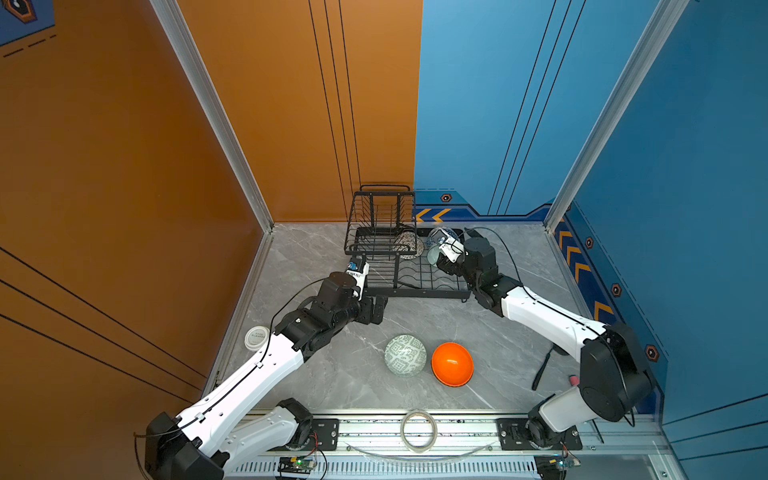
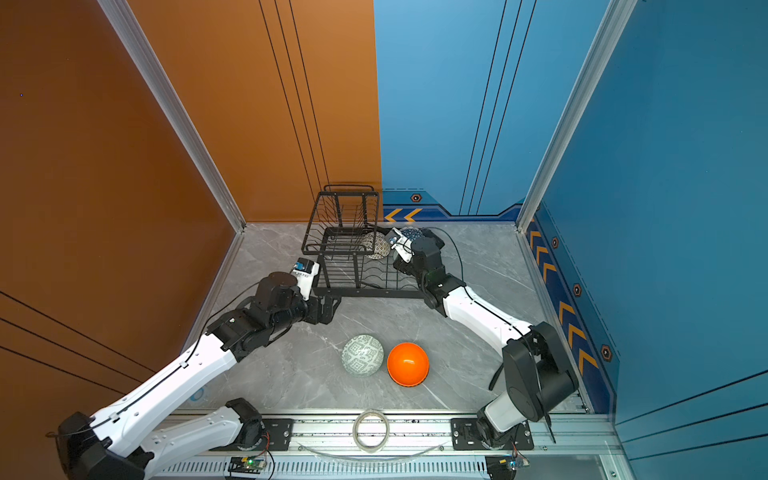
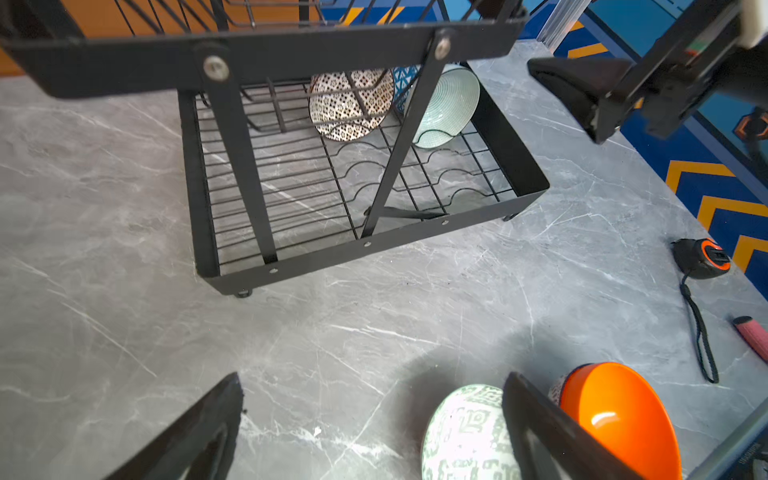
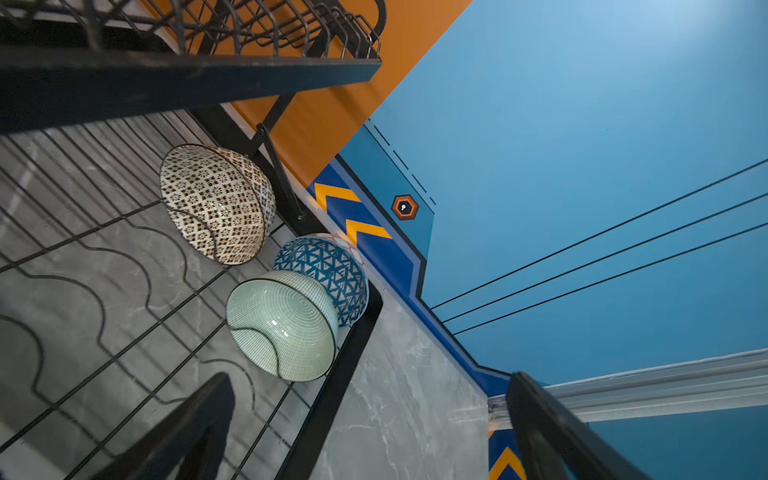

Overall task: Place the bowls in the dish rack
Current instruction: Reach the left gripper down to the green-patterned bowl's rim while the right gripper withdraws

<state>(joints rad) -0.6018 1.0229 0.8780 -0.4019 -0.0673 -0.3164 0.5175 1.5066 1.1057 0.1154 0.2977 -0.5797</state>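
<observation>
The black wire dish rack (image 1: 419, 294) stands at the back of the table. Three bowls lean in its lower tray: a white dark-lattice bowl (image 4: 216, 203), a blue bowl with white triangles (image 4: 328, 270) and a pale mint bowl (image 4: 282, 324). My right gripper (image 4: 369, 377) hangs open and empty beside the mint bowl, over the tray's right rim (image 4: 332, 395). On the table in front lie a maze-patterned bowl (image 1: 405, 355), right side up, and a glossy orange bowl (image 1: 452, 364). My left gripper (image 3: 374, 380) is open and empty above the table, between the rack's front edge (image 3: 374, 249) and the maze bowl (image 3: 465, 432).
A white lidded jar (image 1: 256, 337) sits at the table's left edge. A pale tape ring (image 1: 418, 430) lies on the front rail. A black and orange tape measure (image 3: 702, 257) and a pink object (image 3: 752, 336) lie near the right wall. The rack's raised upper basket (image 1: 380, 224) overhangs the tray's left part.
</observation>
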